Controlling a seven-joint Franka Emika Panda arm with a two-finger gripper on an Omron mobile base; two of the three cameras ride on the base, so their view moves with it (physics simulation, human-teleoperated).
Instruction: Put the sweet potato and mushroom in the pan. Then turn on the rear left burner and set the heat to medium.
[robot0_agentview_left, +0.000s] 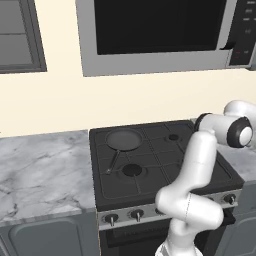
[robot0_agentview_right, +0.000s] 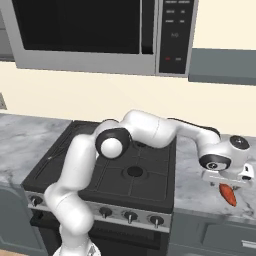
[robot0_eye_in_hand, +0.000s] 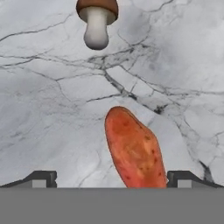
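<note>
jaws spread wide over sweet potato | mushroom apart | marble counter around bare

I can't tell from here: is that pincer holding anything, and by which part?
Nothing is held. The pincer is open over the sweet potato, which lies on the counter.

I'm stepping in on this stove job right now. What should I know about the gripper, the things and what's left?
Gripper: open, holding nothing, low over the marble counter right of the stove, fingertips either side of the sweet potato.
Sweet potato: lying on that counter, not gripped.
Mushroom: lying on the same counter, just beyond the sweet potato.
Pan: on the rear left burner, nothing in it.
Done: nothing placed.
Left: both vegetables into the pan, then the rear left burner to medium.
</note>
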